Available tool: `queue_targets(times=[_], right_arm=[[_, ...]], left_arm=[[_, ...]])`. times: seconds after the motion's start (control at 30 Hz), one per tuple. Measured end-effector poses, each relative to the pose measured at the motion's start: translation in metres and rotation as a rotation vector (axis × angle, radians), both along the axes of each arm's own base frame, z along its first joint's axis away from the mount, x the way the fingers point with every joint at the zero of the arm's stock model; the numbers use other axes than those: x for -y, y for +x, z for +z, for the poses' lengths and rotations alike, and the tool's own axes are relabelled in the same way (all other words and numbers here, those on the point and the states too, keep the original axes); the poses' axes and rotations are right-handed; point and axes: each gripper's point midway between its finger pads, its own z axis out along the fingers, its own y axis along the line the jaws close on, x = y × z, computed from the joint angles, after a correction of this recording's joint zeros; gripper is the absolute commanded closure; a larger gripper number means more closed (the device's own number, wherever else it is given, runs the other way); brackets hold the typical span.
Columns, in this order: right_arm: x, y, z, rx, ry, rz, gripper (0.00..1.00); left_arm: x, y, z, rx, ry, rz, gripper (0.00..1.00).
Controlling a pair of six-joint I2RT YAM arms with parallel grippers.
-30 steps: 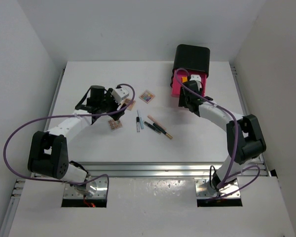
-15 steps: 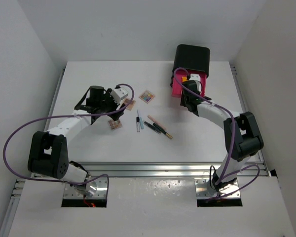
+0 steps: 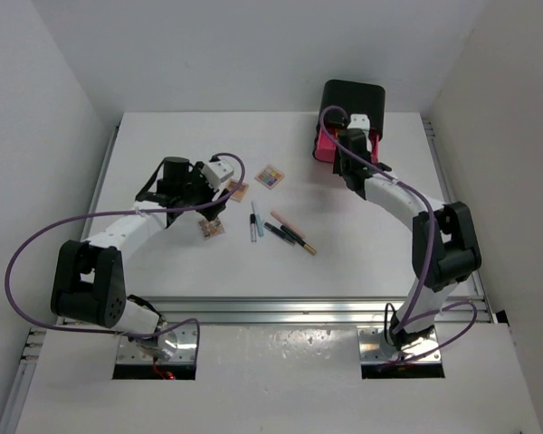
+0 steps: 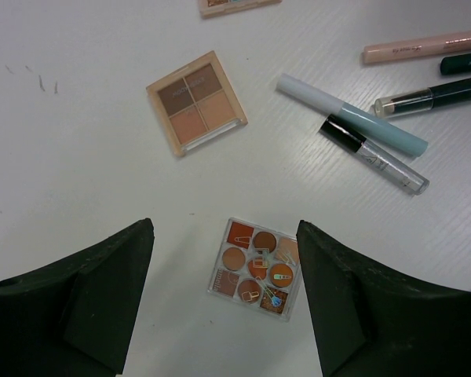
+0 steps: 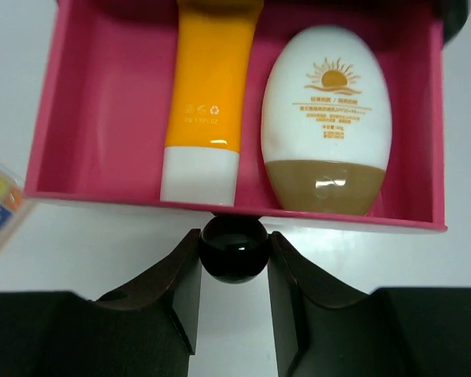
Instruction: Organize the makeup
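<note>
White tabletop (image 3: 163,154) carries most of the makeup, still unsorted. 3 square palettes lie loose on it: a round-pan palette (image 4: 257,269), a 4-pan brown palette (image 4: 196,102) just beyond it, and a multicoloured palette (image 3: 270,176) farther toward the box. 5 thin sticks (image 4: 353,118) lie in a loose cluster beside them, 2 of them touching.

Only the orange white-capped tube (image 5: 208,118) and the white-and-tan oval bottle are stowed. They lie flat in the pink drawer (image 5: 102,102), next to each other. That drawer stands pulled out of the black box (image 3: 353,104) at the table's far right.

Right gripper (image 5: 234,239): jaws closed on the drawer's black knob (image 5: 234,255), pressing it from both sides. Left gripper (image 4: 224,232): jaws spread wide, holding nothing, hovering over the round-pan palette.

Assessment: 2 items of 10 are filed, with 3 palettes and 5 sticks outstanding, so the task appears to be at an early stage. The contents of any other drawer cannot be seen.
</note>
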Motion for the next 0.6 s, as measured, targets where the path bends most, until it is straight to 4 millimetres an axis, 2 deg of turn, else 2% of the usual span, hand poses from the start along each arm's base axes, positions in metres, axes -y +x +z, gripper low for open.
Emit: queue_targets(times=[0.07,0.13,0.3,0.53,0.6], right_arm=[[0.001,0.017,0.015,0.042,0.012,-0.003,1.0],[0.003,0.029,0.019,0.059,0.021,-0.001,1.0],[0.01,0.052,0.008,0.042,0.02,0.003,1.0],[0.02,0.092,0.012,0.092,0.05,-0.002,1.0],[0.021,0.1,0.012,0.106,0.053,-0.003,0.96]], left_arm=[[0.0,0.0,0.0,0.0,0.0,0.001,0.21],[-0.002,0.001,0.0,0.0,0.0,0.005,0.21],[-0.004,0.001,0.0,0.0,0.0,0.011,0.21],[-0.007,0.002,0.0,-0.001,0.0,0.019,0.21],[-0.007,0.002,0.0,-0.001,0.0,0.019,0.21]])
